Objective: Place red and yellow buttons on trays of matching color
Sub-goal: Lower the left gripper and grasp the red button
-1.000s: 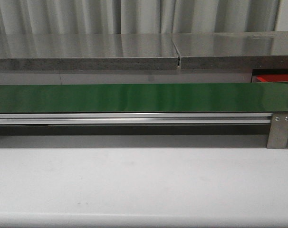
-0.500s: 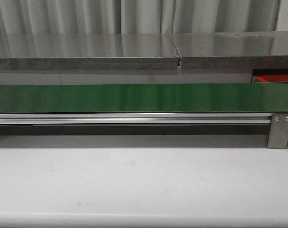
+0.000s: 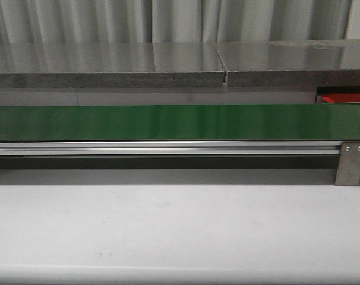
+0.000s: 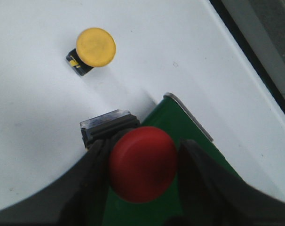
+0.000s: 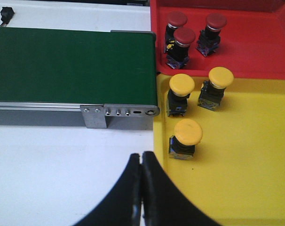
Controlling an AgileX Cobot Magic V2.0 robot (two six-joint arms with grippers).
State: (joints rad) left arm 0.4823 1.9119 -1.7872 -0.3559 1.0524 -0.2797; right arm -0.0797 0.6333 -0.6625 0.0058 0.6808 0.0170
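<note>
The left gripper (image 4: 142, 165) is clamped on a red button (image 4: 142, 164), one dark finger (image 4: 93, 169) pressed to each side. The right gripper (image 5: 142, 188) holds nothing, its two fingers pressed together. Neither arm shows in the front view.

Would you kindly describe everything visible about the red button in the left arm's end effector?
The red button has a round, smooth, matte red cap that looks like plastic, facing the wrist camera. The left end effector is shut on it, a dark finger on each side. A clear-edged dark block shows beside the cap. It is over the end of the green belt.
</note>
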